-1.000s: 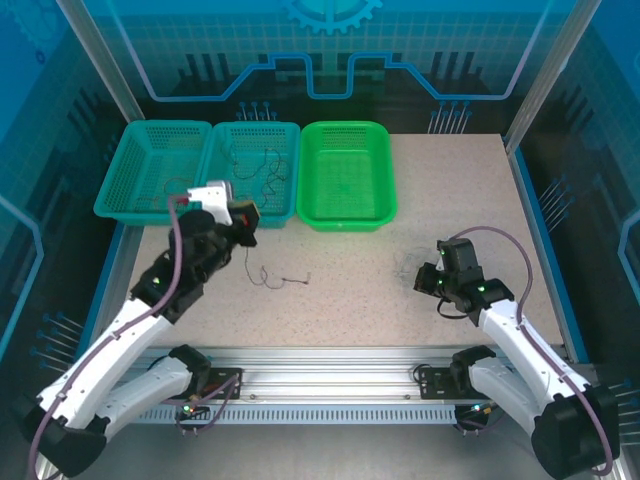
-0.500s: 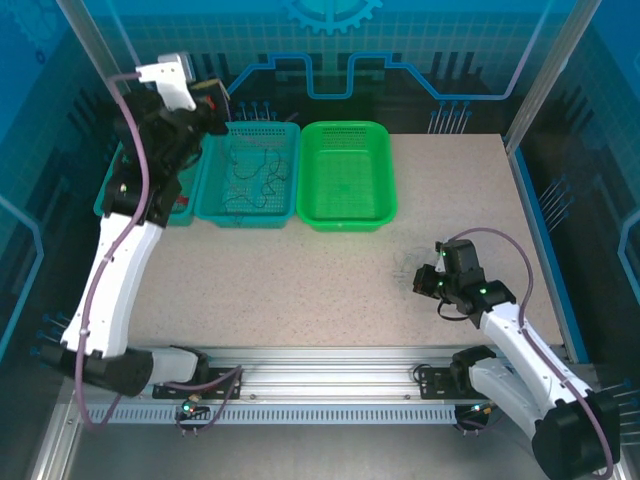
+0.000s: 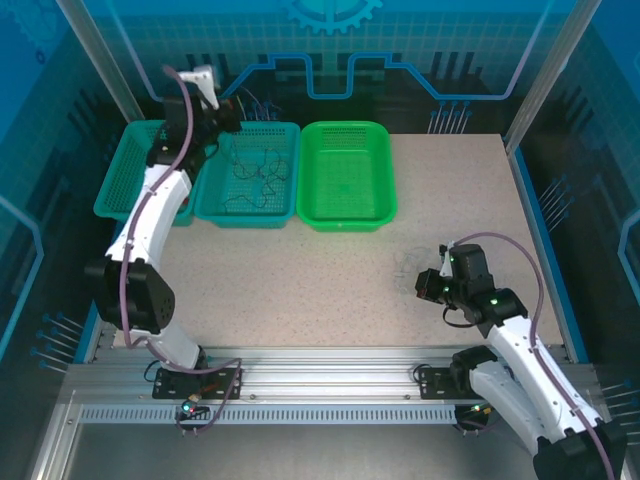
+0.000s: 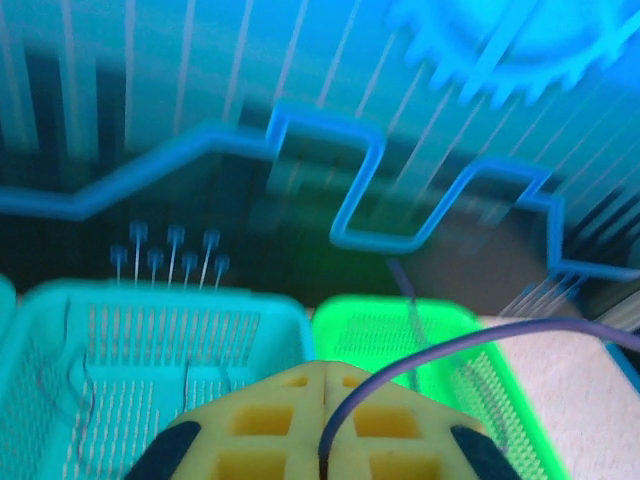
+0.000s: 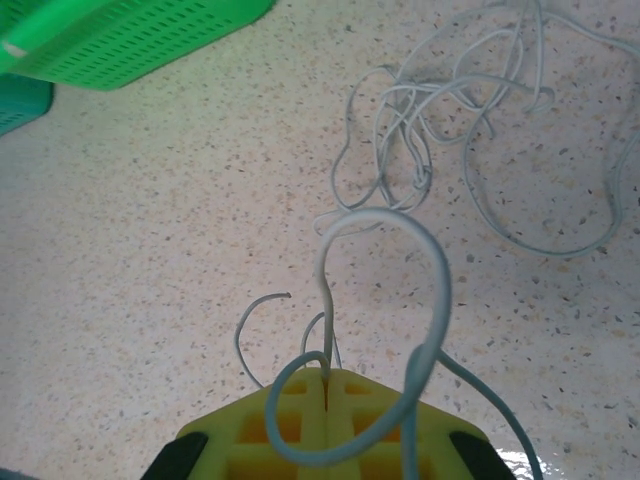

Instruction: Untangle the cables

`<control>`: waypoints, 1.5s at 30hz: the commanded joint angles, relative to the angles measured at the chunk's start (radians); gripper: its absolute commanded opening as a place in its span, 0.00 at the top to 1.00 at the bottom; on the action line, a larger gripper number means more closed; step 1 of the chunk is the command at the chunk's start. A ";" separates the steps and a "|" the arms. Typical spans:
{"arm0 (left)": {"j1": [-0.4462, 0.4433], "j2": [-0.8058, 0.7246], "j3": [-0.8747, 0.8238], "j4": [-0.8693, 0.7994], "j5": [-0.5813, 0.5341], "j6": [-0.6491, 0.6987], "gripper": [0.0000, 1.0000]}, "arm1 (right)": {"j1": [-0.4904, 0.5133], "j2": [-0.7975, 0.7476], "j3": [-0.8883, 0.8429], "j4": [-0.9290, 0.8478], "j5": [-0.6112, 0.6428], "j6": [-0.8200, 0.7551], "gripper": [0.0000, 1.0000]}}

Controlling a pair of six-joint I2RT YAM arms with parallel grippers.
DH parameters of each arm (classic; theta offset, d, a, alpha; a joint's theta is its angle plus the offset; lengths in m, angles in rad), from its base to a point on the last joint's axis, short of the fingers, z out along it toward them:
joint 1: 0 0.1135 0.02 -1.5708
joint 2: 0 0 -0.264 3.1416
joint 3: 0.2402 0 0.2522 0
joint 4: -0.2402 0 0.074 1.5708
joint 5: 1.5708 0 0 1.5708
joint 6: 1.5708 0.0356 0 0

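Lifted high by the teal basket (image 3: pixel 245 219) since earlier, left fingers (image 4: pixel 270 425) clamp a dark cable (image 4: pixel 520 329), its end cut off; right fingers (image 5: pixel 250 440) pinch a whitish cable (image 5: pixel 380 214).

I see two teal baskets (image 3: pixel 135 175) (image 3: pixel 245 216) and one green basket (image 3: pixel 345 220). I have two grippers (image 4: pixel 325 375) (image 5: pixel 327 378). The cables (image 5: pixel 385 214) are too tangled to count.

The worktop (image 3: pixel 330 270) is a matt, speckled, stone-like surface. The green basket (image 3: pixel 345 222) and the teal baskets (image 3: pixel 245 218) are perforated plastic with a slight sheen. The cables (image 5: pixel 430 130) have smooth pale-grey or dark sheathing. The right claw (image 5: pixel 327 385) is matt yellow moulded plastic. The rail (image 3: pixel 330 385) at the near edge is brushed metal.
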 commanded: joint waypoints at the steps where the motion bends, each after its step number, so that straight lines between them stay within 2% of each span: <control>1: -0.005 -0.014 -0.125 0.059 0.028 -0.081 0.75 | 0.001 -0.023 0.065 -0.047 -0.056 -0.018 1.00; 3: -0.014 -0.039 -0.212 0.089 0.053 -0.087 0.59 | 0.008 -0.019 0.099 -0.051 -0.072 -0.022 1.00; 6: -0.040 -0.113 -0.321 0.130 0.064 -0.090 0.48 | 0.027 -0.005 0.157 -0.055 -0.084 -0.025 1.00; 12: -0.145 -0.356 -0.454 0.136 0.102 -0.073 0.45 | 0.093 0.078 0.297 -0.016 -0.086 -0.035 1.00; 18: -0.356 -0.642 -0.585 0.068 0.082 -0.020 0.44 | 0.137 0.298 0.498 0.063 -0.065 -0.096 1.00; 22: -0.522 -0.837 -0.706 -0.018 0.003 -0.024 0.41 | 0.143 0.521 0.655 0.128 -0.050 -0.167 1.00; 26: -0.653 -0.996 -0.800 -0.169 -0.128 -0.051 0.39 | 0.145 0.782 0.870 0.094 0.047 -0.234 1.00; 31: -0.675 -1.101 -0.874 -0.305 -0.161 -0.127 0.32 | 0.146 1.072 1.092 0.086 0.091 -0.249 1.00; 32: -0.676 -1.114 -0.884 -0.319 -0.165 -0.138 0.31 | 0.146 1.127 1.143 0.079 0.092 -0.243 0.97; 33: -0.677 -1.124 -0.891 -0.327 -0.174 -0.147 0.29 | 0.147 1.176 1.188 0.068 0.092 -0.238 0.91; 35: -0.677 -1.147 -0.902 -0.333 -0.200 -0.154 0.25 | 0.150 1.270 1.303 0.024 0.090 -0.240 0.67; 37: -0.677 -1.156 -0.902 -0.340 -0.221 -0.151 0.22 | 0.151 1.329 1.397 -0.033 0.100 -0.247 0.59; 41: -0.678 -1.136 -0.890 -0.360 -0.239 -0.124 0.20 | 0.151 1.310 1.429 -0.073 0.102 -0.269 0.58; 45: -0.676 -1.100 -0.906 -0.309 -0.215 -0.112 0.19 | 0.149 1.156 1.256 -0.015 0.102 -0.274 0.59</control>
